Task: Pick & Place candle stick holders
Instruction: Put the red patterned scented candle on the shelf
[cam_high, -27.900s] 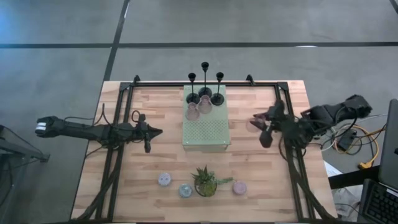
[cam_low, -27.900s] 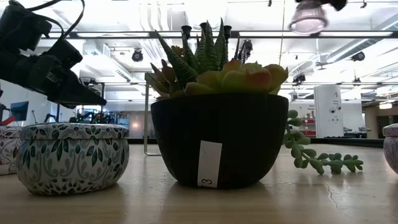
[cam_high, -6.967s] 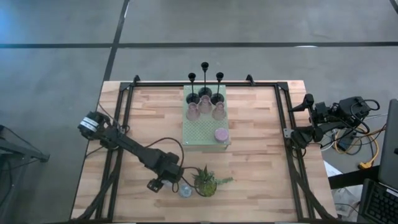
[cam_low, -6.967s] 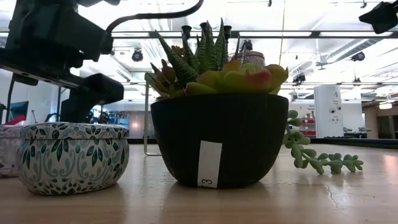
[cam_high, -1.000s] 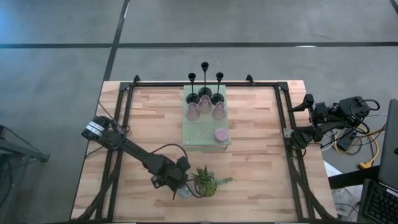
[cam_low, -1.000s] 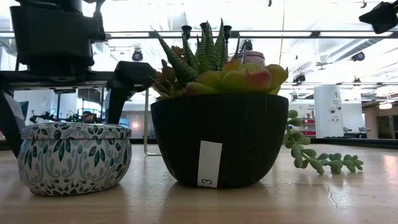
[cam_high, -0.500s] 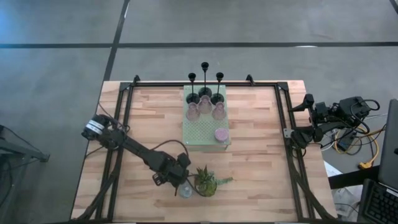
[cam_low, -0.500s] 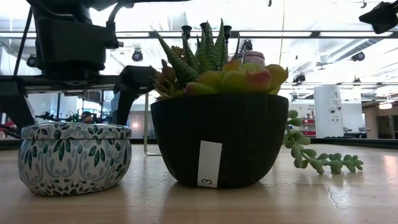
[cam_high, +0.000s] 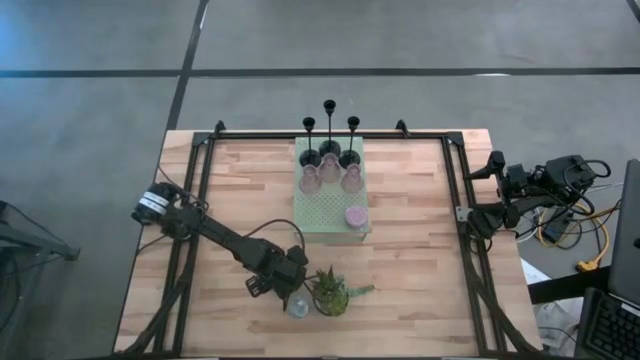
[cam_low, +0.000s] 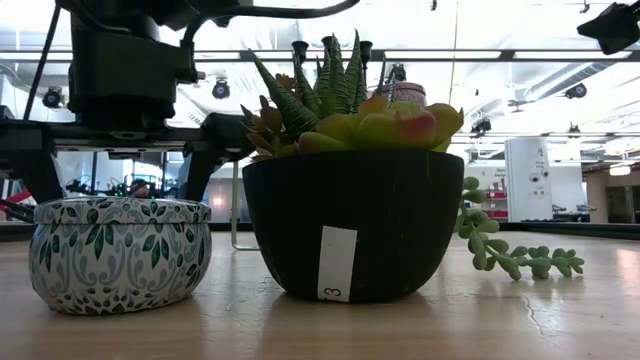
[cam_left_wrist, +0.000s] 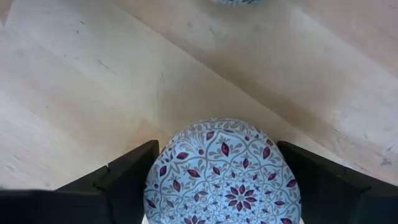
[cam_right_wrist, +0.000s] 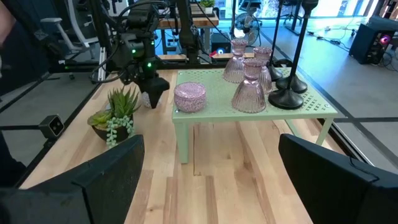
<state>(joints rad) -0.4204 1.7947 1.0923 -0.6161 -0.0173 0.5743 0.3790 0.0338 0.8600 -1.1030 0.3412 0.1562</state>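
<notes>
1. Change: over the last second the left pincer (cam_left_wrist: 217, 147) has settled slightly lower over a patterned cup (cam_left_wrist: 224, 186), and its fingers (cam_left_wrist: 130, 171) have drawn inward.
2. Pincer state: the jaws stand wide, one on each side of the patterned cup. They are not yet seen to clamp. Whether the pads touch the cup wall cannot be told.
3. Location of the task item: the patterned cup sits on the surface (cam_left_wrist: 74, 81), directly between the jaws. It is pale with maroon leaf motifs.
4. Adjacent items: a second cup (cam_high: 297, 308) with green leaf motifs stands just beside the pincer. The potted plant (cam_high: 333, 292) is just beyond that cup.
5. Meaning for the task: the grasp is judged to be in progress. Lift and transfer remain.
6. Probable destination: the green stand (cam_high: 330, 232), well apart from the pincer. It already carries a pink cup (cam_high: 355, 215), three pink glass holders and three black sticks.
7. Right pincer (cam_right_wrist: 211, 162): parked at the right edge of the surface, jaws fully apart, holding nothing.
8. Writing: a white sticker (cam_low: 337, 263) on the plant pot bears sideways digits, apparently "13". No brand name or other legible text is visible.
</notes>
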